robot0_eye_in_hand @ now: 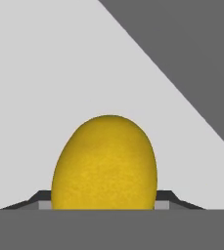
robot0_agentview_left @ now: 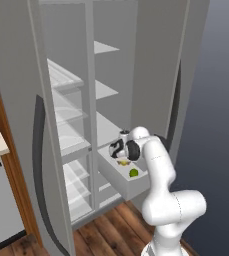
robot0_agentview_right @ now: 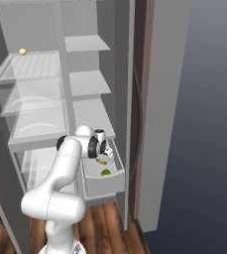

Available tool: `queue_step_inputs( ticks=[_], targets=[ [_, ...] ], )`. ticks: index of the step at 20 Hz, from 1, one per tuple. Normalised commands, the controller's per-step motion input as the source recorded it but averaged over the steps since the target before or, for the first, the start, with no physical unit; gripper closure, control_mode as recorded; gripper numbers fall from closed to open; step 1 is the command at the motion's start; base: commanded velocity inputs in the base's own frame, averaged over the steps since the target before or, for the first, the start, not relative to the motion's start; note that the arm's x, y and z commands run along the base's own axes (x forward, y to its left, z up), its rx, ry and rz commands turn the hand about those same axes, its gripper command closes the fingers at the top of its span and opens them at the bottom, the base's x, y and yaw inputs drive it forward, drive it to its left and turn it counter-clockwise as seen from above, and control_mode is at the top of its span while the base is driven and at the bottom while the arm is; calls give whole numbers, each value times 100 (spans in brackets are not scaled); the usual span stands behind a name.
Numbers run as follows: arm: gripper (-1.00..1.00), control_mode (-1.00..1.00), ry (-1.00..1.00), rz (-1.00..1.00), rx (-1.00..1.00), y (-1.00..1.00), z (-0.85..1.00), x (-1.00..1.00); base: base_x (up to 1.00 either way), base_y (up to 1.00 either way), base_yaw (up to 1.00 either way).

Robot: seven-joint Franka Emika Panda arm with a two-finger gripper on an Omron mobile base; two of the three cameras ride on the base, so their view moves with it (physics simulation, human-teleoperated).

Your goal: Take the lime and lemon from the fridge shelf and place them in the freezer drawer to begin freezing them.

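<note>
Tall pale grey fridge cabinet (robot0_agentview_left: 156, 65) standing open, door swung wide on the left. Inside on the left, stacked translucent clear-glass fridge shelf panels with pale grey rims (robot0_agentview_right: 28, 67), one small round yellowish object (robot0_agentview_right: 22, 51) sitting at the far left corner of the top one. Opaque grey shelves (robot0_agentview_right: 87, 82) stepping up the right compartment. Low down, light grey box-shaped freezer drawer (robot0_agentview_left: 136, 187) pulled out toward the near side, over the wooden plank floor (robot0_agentview_left: 111, 225). White arm bent down over that drawer, two-finger gripper (robot0_agentview_left: 123, 161) hanging just above its open top. Clamped tight around the small smooth yellow lemon (robot0_eye_in_hand: 104, 163), dark fingertips (robot0_eye_in_hand: 169, 197) pressing in from both sides in the hand view. Lemon held over the drawer's far part. Small round green lime (robot0_agentview_left: 134, 173) resting inside the drawer, nearer the front, just below and beside the gripper, apart from the lemon.
</note>
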Motion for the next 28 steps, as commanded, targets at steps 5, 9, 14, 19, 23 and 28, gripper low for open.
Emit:
queue_step_inputs(
  ticks=[5, 9, 14, 19, 23, 28],
  targets=[
    [-100, -100, 4, 0, 0, -3, -18, 23, 0, 0, 0],
    [-100, -100, 0, 0, 0, 0, 0, 0, 0, 0, 0],
    [-100, -100, 0, 0, 0, 0, 20, -1, 0, 0, 0],
    [-100, -100, -1, 0, 0, 2, 40, -39, 0, 0, 0],
    [-100, -100, -7, 0, 0, 0, 45, -90, 0, 0, 0],
    [-100, -100, -9, 0, 0, 1, 31, -100, 0, 0, 0]
  ],
)
